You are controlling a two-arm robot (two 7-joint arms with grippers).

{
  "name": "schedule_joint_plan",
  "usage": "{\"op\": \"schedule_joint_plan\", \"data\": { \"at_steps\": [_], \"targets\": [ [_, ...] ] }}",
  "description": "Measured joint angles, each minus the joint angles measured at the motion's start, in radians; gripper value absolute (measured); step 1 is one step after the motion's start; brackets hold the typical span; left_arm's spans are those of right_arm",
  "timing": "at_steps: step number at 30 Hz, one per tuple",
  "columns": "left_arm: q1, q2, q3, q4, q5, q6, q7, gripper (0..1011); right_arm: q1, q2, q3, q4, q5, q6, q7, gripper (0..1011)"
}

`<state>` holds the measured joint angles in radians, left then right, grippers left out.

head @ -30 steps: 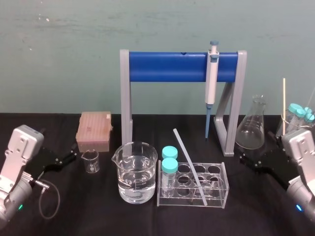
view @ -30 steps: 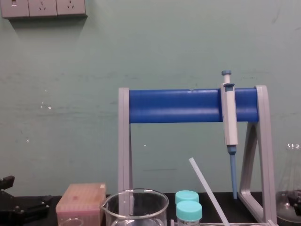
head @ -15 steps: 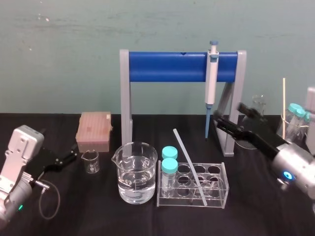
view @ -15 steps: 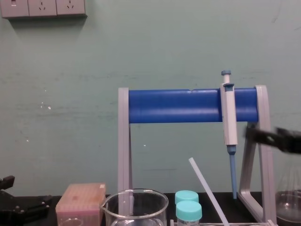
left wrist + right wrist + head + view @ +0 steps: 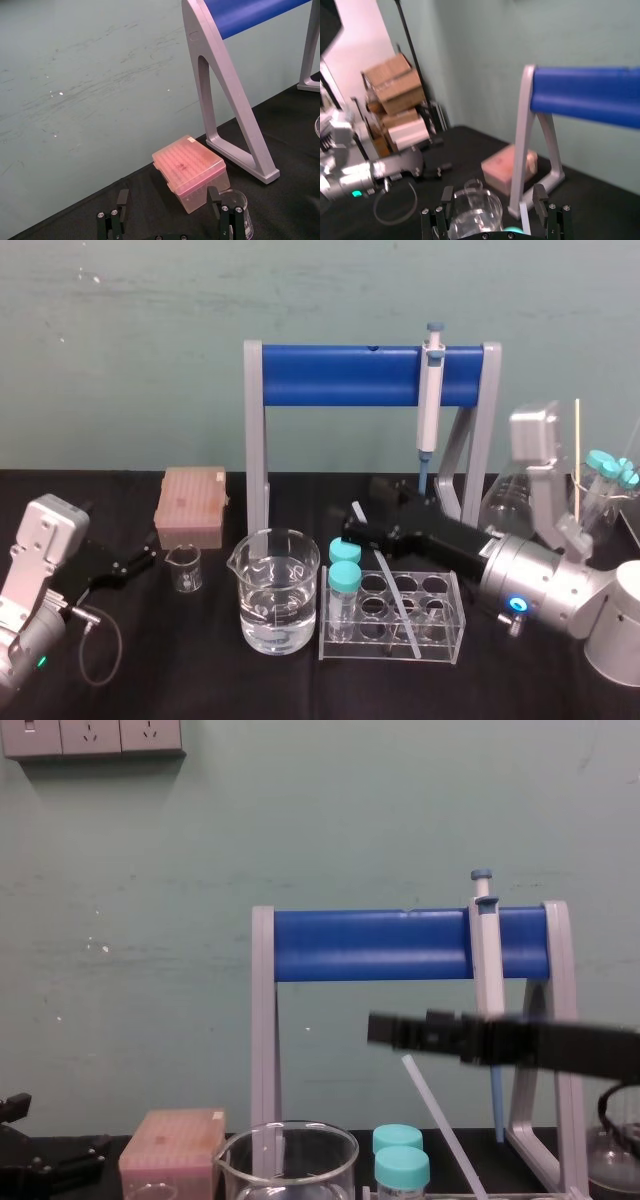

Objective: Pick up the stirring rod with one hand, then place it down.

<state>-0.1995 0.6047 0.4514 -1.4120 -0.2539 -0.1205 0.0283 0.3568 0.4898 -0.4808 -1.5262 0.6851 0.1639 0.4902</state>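
Over the clear plastic tube rack [image 5: 452, 636], your right gripper [image 5: 493, 197] moves spread just above the top of the translucent whitish stirring rod [image 5: 432, 1108]. Left gripper [image 5: 145, 560] is spread too, parked at the left of the desk [image 5: 200, 680].

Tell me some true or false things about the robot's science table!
The stirring rod leans in the clear tube rack. True.
The right gripper grips the rod. False: it is open, at the rod's upper end.
The pipette hangs on the blue stand. True.
The big beaker is empty. False: it holds clear liquid.
The left gripper touches the rack. False: it is open, far left, near a small beaker.
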Motion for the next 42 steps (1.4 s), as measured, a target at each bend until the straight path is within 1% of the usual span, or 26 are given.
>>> {"op": "schedule_joint_plan", "data": {
  "at_steps": [3, 6, 13, 21, 29, 33, 42],
  "targets": [
    [0.0, 0.0, 0.0, 0.0, 0.0, 0.0, 0.0, 1000, 0.007, -0.001, -0.015, 0.009, -0.014, 0.025, -0.022, 1000],
    [0.0, 0.0, 0.0, 0.0, 0.0, 0.0, 0.0, 1000, 0.014, -0.007, -0.023, 0.023, -0.029, 0.037, -0.041, 1000],
    [0.0, 0.0, 0.0, 0.0, 0.0, 0.0, 0.0, 1000, 0.024, -0.021, -0.034, 0.05, -0.053, 0.049, -0.058, 1000],
    [0.0, 0.0, 0.0, 0.0, 0.0, 0.0, 0.0, 1000, 0.034, -0.036, -0.048, 0.081, -0.092, 0.07, -0.074, 1000],
    [0.0, 0.0, 0.0, 0.0, 0.0, 0.0, 0.0, 1000, 0.039, -0.05, -0.041, 0.104, -0.123, 0.078, -0.086, 1000],
    [0.0, 0.0, 0.0, 0.0, 0.0, 0.0, 0.0, 1000, 0.038, -0.055, -0.037, 0.108, -0.137, 0.07, -0.086, 1000],
    [0.0, 0.0, 0.0, 0.0, 0.0, 0.0, 0.0, 1000, 0.038, -0.054, -0.036, 0.108, -0.136, 0.068, -0.085, 997]
  ]
}}
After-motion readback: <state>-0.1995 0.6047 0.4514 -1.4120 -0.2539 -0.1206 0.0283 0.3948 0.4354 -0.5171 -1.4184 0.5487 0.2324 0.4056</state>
